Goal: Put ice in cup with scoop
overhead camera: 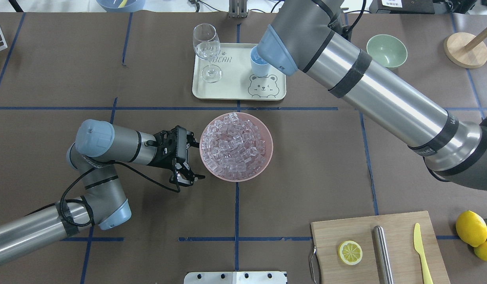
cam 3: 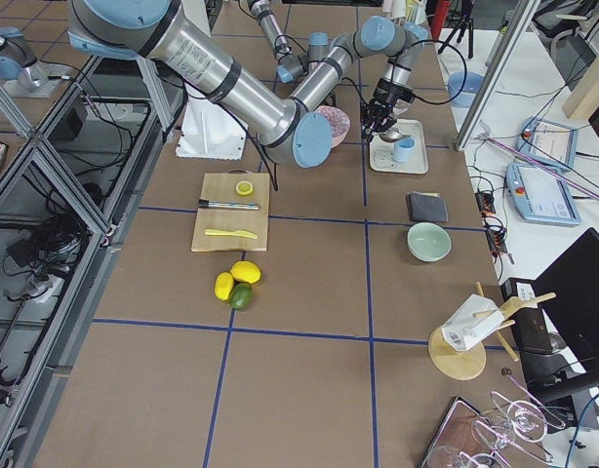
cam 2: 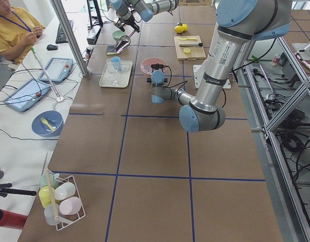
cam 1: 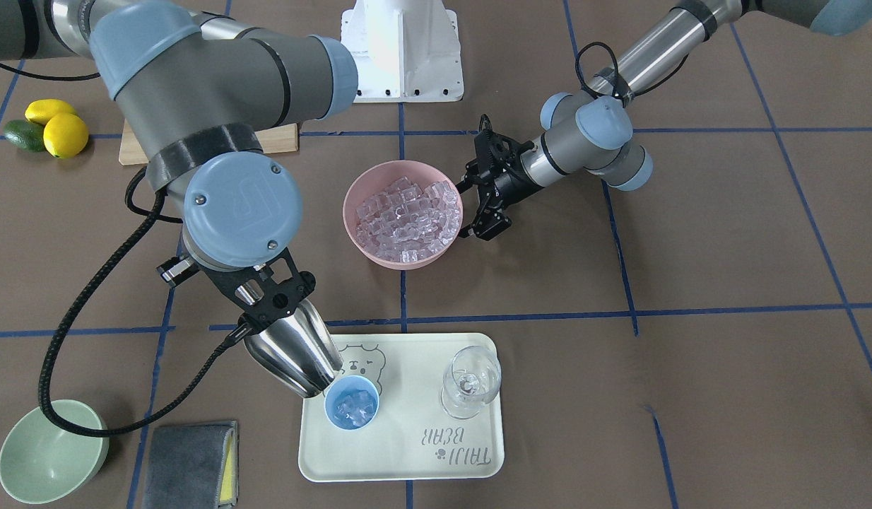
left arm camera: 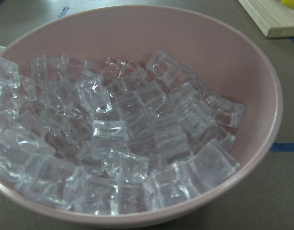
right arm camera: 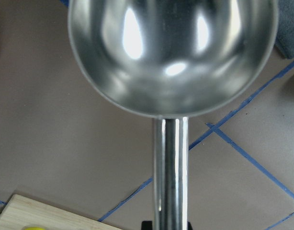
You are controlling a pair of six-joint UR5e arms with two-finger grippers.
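**Scoop Tipped at the Cup on the Tray**

On the tray [cam 1: 408,452]: one blue cup [cam 1: 335,421] with a few cubes of ice [cam 1: 354,406] inside. Also on the tray, one clear glass [cam 1: 470,382] on a stem, standing up near the cup but not touching it. One shiny scoop [cam 1: 295,353], tipped mouth down right at the cup's rim, empty inside. Right gripper [cam 1: 275,305] clamped tight on the scoop's handle, off the tray's corner.

Just off the tray, toward the robot: one pink bowl [cam 1: 408,263], heaped with many more cubes. Left gripper [overhead camera: 194,161] next to that bowl, fingers spread wide, holding nothing.

Off to one side of the tray: one green bowl [cam 1: 51,452] and one grey cloth [cam 1: 189,463].

Far from the tray: one wooden board [overhead camera: 397,236] with one lemon half [overhead camera: 350,252], one yellow knife [overhead camera: 421,252] and one steel rod [overhead camera: 382,254]. Also two whole lemons [cam 1: 65,134] and one green fruit [cam 1: 22,134].

Printed on the tray: a bear face and a word ending in "AN". One more word next to it, too hard to read.
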